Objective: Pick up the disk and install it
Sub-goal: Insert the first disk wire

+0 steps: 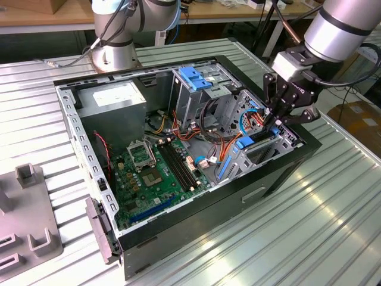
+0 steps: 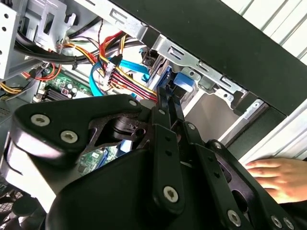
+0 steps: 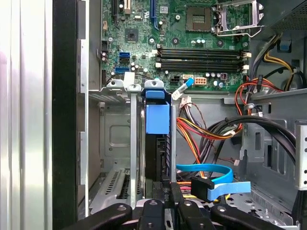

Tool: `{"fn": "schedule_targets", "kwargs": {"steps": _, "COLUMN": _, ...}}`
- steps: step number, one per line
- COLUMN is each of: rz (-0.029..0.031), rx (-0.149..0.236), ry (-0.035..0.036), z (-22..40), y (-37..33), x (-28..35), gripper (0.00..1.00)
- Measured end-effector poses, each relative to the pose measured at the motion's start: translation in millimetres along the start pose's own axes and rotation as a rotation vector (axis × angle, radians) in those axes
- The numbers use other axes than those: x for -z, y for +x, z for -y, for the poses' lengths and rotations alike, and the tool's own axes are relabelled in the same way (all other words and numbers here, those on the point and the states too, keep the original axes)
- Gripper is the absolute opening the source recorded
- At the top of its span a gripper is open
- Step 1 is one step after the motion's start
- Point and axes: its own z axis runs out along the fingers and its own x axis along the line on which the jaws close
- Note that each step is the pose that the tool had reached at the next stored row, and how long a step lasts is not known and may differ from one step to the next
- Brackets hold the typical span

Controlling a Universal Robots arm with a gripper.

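end effector (image 1: 275, 121): pointing down, clamped on disk (image 3: 157, 139) | disk: upright in case bay

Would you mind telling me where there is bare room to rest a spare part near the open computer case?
The ribbed metal table is bare on the exterior view's right of the black computer case. It is crowded where the gripper meets red and blue cables.

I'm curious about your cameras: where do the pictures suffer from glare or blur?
Exterior view: bright glare streaks on the ribbed metal table, inside of the computer case evenly lit. Second wrist view: gripper linkage close and soft. First wrist view: motherboard sharp.
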Motion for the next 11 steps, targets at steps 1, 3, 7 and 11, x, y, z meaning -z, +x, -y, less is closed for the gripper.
{"fn": "schedule_targets", "kwargs": {"steps": 1, "rz": 0.0001, "rx": 0.000, "ry": 0.0000, "z": -0.2, "y": 0.1, "x": -0.3, "gripper": 0.18}}
{"fn": "schedule_targets", "kwargs": {"steps": 3, "rz": 0.0001, "rx": 0.000, "ry": -0.0001, "z": -0.6, "y": 0.4, "x": -0.7, "gripper": 0.18}}
{"fn": "schedule_targets", "kwargs": {"steps": 7, "rz": 0.0003, "rx": 0.000, "ry": -0.0029, "z": -0.7, "y": 0.8, "x": -0.8, "gripper": 0.18}}
{"fn": "schedule_targets", "kwargs": {"steps": 11, "rz": 0.0002, "rx": 0.000, "ry": -0.0050, "z": -0.7, "y": 1.3, "x": -1.8, "gripper": 0.18}}
